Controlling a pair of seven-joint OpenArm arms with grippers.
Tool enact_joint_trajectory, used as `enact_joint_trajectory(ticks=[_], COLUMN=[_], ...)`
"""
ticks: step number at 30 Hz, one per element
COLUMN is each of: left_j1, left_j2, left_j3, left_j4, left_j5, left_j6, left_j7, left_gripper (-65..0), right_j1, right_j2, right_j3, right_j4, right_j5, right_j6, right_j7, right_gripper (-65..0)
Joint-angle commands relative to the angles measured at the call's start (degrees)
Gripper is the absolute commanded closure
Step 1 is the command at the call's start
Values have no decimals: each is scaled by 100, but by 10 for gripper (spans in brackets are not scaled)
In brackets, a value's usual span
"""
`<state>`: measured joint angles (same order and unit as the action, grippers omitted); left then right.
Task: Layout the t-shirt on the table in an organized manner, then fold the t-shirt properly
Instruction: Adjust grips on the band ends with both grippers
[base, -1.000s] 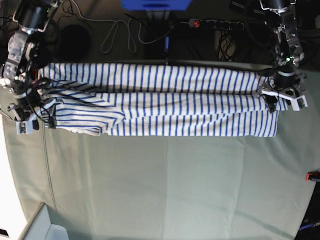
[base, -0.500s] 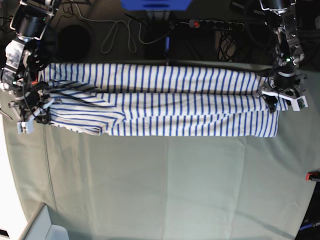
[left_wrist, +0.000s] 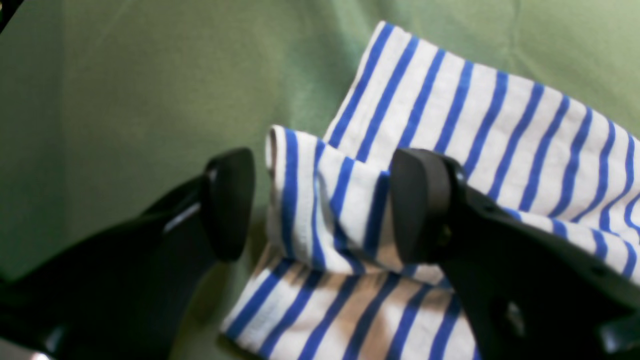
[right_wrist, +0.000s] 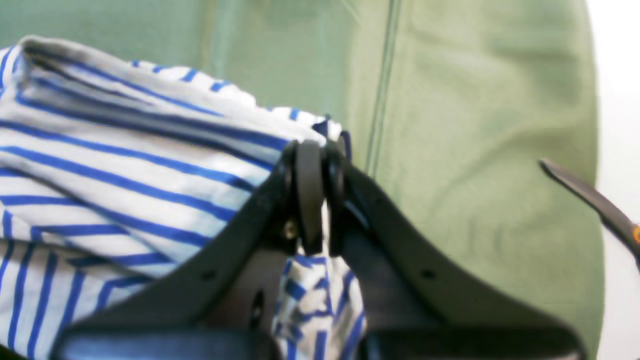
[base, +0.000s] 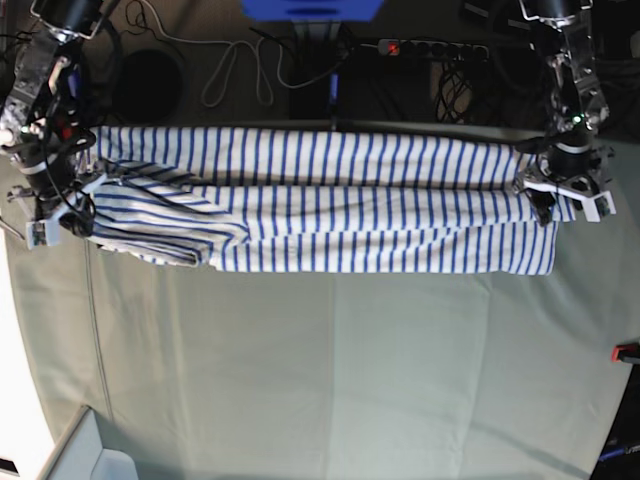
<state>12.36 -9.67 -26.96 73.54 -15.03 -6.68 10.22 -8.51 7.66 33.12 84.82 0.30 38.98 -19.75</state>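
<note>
The white, blue-striped t-shirt (base: 330, 200) lies folded into a long band across the far part of the table (base: 330, 380). My right gripper (base: 62, 215) is at the shirt's left end. The right wrist view shows this gripper (right_wrist: 311, 200) shut, with bunched striped cloth (right_wrist: 125, 165) pinched between its pads. My left gripper (base: 562, 200) hangs over the shirt's right end. Its black fingers (left_wrist: 227, 205) stand open on either side of a folded edge of the shirt (left_wrist: 325, 200), and the cloth is not pinched.
A power strip (base: 430, 48) and loose cables lie behind the table's far edge, under a blue object (base: 310, 8). A red clamp (base: 625, 352) sits at the right edge. A white box corner (base: 90, 455) is at the near left.
My right gripper has shut on the shirt's left end and drawn it slightly toward the far side, bunching the sleeve area. The left arm has not moved.
</note>
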Motion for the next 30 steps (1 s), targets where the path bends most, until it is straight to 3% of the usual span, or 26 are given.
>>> enact_joint_trajectory(ticks=[1, 25, 27, 30], left_j1=[-36, 26, 43, 166], left_j2=[-75, -83, -83, -83], left_j3=[-25, -25, -25, -25], left_j4=[97, 369, 510, 774], left_j5=[-5, -5, -5, -5], left_j6=[-5, -5, -5, -5], left_j7=[-147, -147, -147, -138], left_gripper=[-415, -417, -437, -516], right_j1=[3, -199, -199, -182], right_j2=[91, 65, 56, 56], right_j3=[59, 112, 103, 103], right_j4=[103, -715, -723, -723], right_j5=[72, 63, 63, 63], right_j6=[102, 102, 102, 102], right_j7=[142, 159, 159, 159], right_gripper=[0, 0, 0, 0])
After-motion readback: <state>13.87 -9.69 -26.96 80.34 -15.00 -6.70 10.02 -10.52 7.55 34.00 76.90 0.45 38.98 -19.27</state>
